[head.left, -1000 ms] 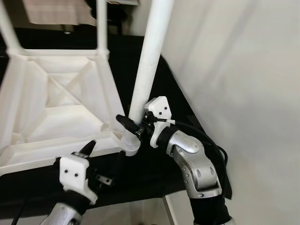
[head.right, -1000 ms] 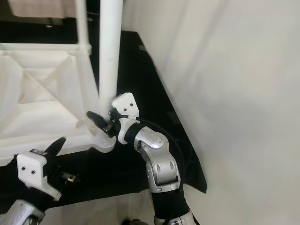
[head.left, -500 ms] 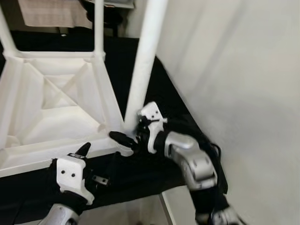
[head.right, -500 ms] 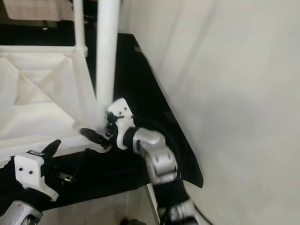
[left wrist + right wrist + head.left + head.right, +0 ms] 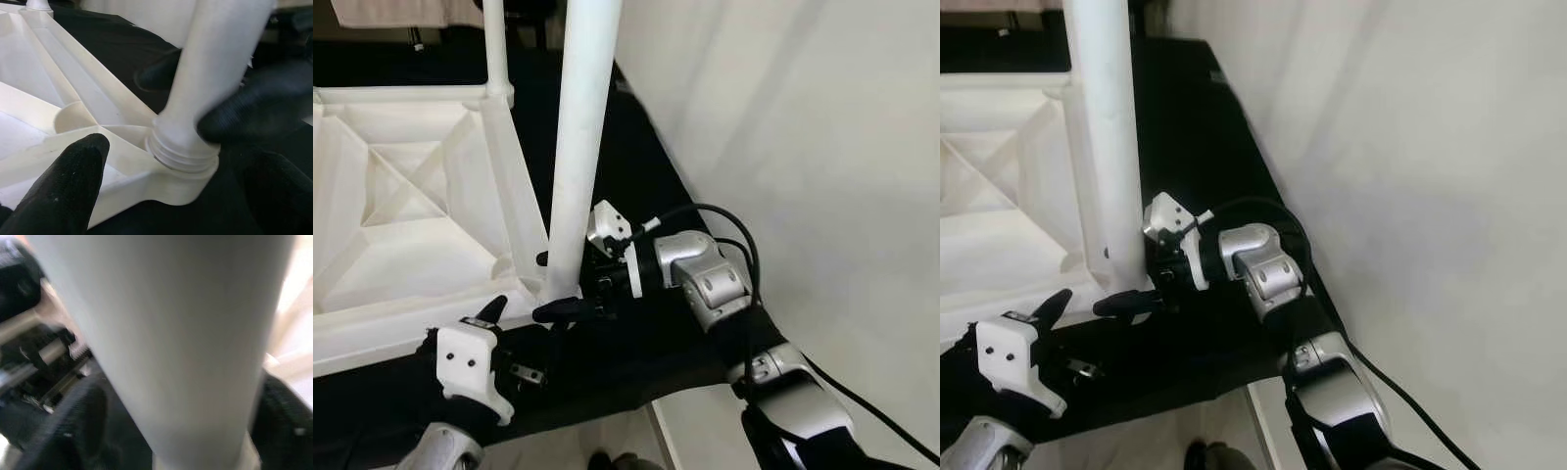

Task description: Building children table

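The white table leg (image 5: 576,147) stands upright in the corner socket (image 5: 183,156) of the upturned white plastic tabletop (image 5: 401,225), which lies underside-up on a black cloth (image 5: 636,176) over the counter. The leg is a smooth, slightly tapering round tube; screw threads show at its base, just above the socket collar, so by appearance it is not fully driven home. The tabletop underside is moulded with diagonal stiffening ribs and raised edge walls. A second leg (image 5: 495,44) stands at the next corner, farther from the robot.

Handling judgement: the parts look like light, rigid, hollow plastic with a slick surface. The leg is best taken low, close to the socket, where twisting force is direct and the tube cannot lever sideways. A firm squeeze is advisable, as the smooth wall may slip under rotation.

The right gripper (image 5: 553,284) straddles the leg just above the socket, one black finger on each side, not yet clamped on it. The left gripper (image 5: 524,343) sits near the socket by the tabletop edge, its fingers spread and holding nothing. A pale wall (image 5: 803,147) runs beside the counter.
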`<state>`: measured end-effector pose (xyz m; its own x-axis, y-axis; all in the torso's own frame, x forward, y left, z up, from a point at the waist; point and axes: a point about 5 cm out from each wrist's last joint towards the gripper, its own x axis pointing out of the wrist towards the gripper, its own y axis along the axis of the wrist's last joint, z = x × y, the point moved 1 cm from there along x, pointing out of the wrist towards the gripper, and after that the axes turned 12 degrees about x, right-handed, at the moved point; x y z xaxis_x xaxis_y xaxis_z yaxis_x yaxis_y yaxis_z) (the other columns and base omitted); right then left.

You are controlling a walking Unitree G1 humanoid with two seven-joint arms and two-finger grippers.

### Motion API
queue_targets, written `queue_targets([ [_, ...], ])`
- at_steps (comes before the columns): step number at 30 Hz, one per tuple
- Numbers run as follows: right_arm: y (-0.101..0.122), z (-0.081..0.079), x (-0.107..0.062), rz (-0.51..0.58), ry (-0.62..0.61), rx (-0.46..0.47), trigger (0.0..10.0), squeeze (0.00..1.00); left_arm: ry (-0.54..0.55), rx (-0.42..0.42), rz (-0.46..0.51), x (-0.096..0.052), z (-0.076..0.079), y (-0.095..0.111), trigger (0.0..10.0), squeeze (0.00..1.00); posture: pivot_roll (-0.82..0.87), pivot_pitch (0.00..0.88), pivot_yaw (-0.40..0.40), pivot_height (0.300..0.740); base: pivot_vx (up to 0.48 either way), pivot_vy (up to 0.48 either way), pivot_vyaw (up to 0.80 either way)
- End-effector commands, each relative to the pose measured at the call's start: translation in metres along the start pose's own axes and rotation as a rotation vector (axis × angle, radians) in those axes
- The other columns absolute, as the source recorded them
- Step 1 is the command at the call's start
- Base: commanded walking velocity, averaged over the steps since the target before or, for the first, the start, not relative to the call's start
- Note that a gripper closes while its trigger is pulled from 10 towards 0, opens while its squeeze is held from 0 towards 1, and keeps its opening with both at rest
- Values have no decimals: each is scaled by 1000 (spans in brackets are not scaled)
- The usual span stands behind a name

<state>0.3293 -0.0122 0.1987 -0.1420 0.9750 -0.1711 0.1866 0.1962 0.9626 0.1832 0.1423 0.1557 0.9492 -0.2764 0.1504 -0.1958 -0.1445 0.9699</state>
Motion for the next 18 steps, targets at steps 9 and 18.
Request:
queue_targets([
  [9, 15, -3, -5, -7, 203, -51, 0, 0, -5, 1, -14, -5, 4, 1, 10000, 0, 73, 204, -203, 740, 0, 0, 0],
  [18, 20, 15, -34, 148, -170, -97, 0, 0, -5, 2, -16, -3, 3, 0, 10000, 0, 42, 197, -193, 740, 0, 0, 0],
])
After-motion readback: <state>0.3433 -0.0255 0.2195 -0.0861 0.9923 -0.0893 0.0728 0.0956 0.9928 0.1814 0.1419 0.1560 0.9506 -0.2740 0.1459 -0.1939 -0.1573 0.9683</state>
